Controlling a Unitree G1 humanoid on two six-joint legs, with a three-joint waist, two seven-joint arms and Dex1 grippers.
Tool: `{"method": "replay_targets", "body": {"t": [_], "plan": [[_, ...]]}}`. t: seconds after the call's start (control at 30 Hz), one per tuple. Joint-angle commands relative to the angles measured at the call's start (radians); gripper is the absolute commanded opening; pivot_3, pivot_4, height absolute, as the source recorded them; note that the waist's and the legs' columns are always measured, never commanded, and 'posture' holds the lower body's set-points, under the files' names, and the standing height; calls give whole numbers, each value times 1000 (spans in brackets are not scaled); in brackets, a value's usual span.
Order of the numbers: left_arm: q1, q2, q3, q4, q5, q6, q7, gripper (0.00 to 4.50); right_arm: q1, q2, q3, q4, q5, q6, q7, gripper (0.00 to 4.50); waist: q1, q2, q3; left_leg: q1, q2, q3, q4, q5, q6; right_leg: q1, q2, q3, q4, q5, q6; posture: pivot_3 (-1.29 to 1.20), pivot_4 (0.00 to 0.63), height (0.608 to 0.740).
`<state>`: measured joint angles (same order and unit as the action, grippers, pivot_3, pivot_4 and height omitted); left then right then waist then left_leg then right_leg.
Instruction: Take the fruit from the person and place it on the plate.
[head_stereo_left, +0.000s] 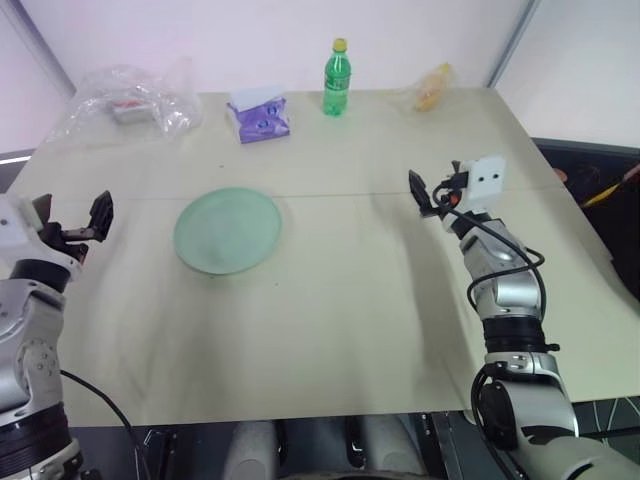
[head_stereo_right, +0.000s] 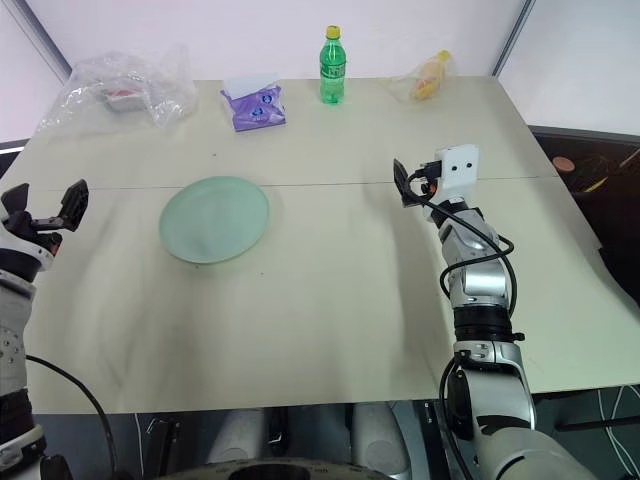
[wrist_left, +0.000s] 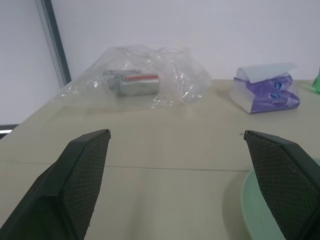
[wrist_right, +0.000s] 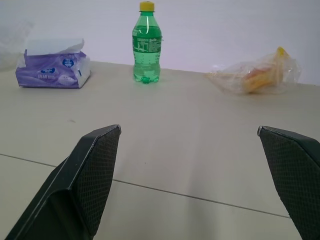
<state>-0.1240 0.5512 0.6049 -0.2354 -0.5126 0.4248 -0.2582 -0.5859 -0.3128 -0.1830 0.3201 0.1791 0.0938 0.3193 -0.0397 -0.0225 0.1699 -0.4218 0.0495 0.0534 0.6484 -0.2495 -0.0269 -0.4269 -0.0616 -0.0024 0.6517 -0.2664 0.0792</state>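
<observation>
The fruit and the person are out of view. The pale green plate (head_stereo_left: 228, 230) lies flat and bare on the beige table, left of centre. My left gripper (head_stereo_left: 72, 212) hovers above the table to the left of the plate. It is open, and its fingers (wrist_left: 85, 175) stand wide apart with nothing between them. The plate's rim (wrist_left: 250, 200) shows beside one finger in the left wrist view. My right gripper (head_stereo_left: 432, 190) is raised over the table to the right of the plate. It is open and empty too, with its fingers (wrist_right: 95, 175) spread.
Along the far edge of the table (head_stereo_left: 350, 320) stand a green bottle (head_stereo_left: 337, 78), a purple tissue pack (head_stereo_left: 260, 115), a crumpled clear bag with a grey item (head_stereo_left: 125, 100) and a clear bag with something yellowish (head_stereo_left: 432, 90). A seam crosses the tabletop.
</observation>
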Motion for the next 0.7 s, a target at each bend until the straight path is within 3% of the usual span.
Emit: {"method": "replay_targets", "body": {"t": [0.03, 0.7], "plan": [[-15, 7, 10, -24, -18, -10, -9, 4500, -5, -4, -5, -34, 6, -18, -3, 4469, 0, 0, 0, 0, 0, 0, 0, 0, 0, 0, 0, 0, 0, 0, 0, 0, 150, 740], [-14, 3, 14, -24, -7, -29, 2, 4500, -3, -10, -6, -32, 4, -17, -3, 4469, 0, 0, 0, 0, 0, 0, 0, 0, 0, 0, 0, 0, 1, 0, 0, 0, 150, 740]]}}
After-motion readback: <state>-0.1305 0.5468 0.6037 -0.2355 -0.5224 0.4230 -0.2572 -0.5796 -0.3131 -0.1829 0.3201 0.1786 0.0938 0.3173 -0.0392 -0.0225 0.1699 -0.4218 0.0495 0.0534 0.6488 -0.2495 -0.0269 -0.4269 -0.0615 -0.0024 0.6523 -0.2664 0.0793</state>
